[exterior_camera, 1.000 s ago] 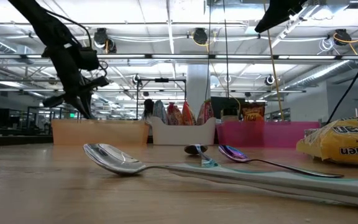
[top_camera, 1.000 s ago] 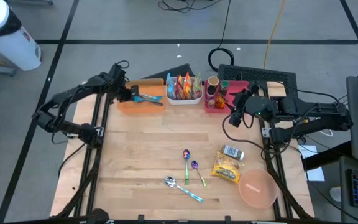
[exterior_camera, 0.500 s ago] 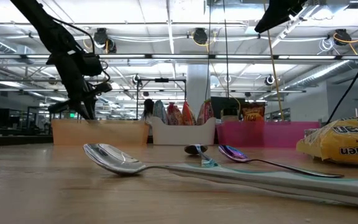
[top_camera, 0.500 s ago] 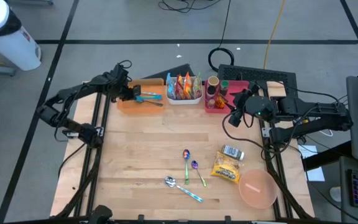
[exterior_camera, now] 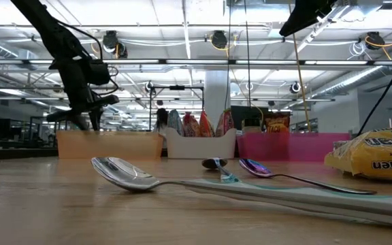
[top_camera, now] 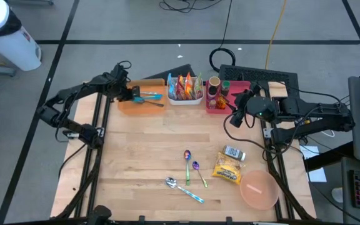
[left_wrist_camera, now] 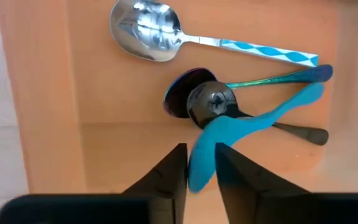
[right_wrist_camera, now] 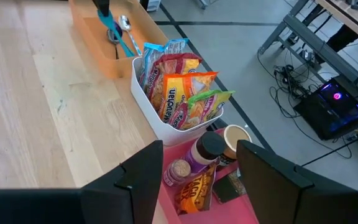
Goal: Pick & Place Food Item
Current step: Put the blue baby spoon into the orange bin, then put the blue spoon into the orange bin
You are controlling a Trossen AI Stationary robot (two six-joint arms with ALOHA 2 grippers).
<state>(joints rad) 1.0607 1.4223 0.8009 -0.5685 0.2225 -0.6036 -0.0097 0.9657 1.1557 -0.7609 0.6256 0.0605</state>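
My left gripper (top_camera: 132, 95) hangs over the orange tray (top_camera: 127, 107) at the table's far left, opening around a blue utensil handle (left_wrist_camera: 253, 118). The tray also holds a silver spoon with a blue-patterned handle (left_wrist_camera: 148, 31), an iridescent spoon (left_wrist_camera: 178, 99) and a dark-handled one (left_wrist_camera: 211, 101). My right gripper (top_camera: 235, 119) is open and empty above the table's far right, near the pink bin (top_camera: 220, 95). A yellow ramen packet (top_camera: 227, 169) and a small can (top_camera: 233, 152) lie on the table at the near right. My left gripper has one end of the blue handle (left_wrist_camera: 201, 160) between its two parting fingers, coming from above. The rest of the handle curves away over the other spoons in the tray; whether it rests on them I cannot tell.
A white basket of snack packets (top_camera: 185, 89) stands between the orange tray and the pink bin. Three spoons (top_camera: 187, 156), (top_camera: 199, 170), (top_camera: 183, 187) lie near the table's middle front. A pink bowl (top_camera: 259, 189) sits at the near right corner. Bare wood lies at the left and middle.
My left gripper has shifted a little toward the table's left edge over the orange tray and come down slightly, now opening around the blue handle. My right arm has kept still.
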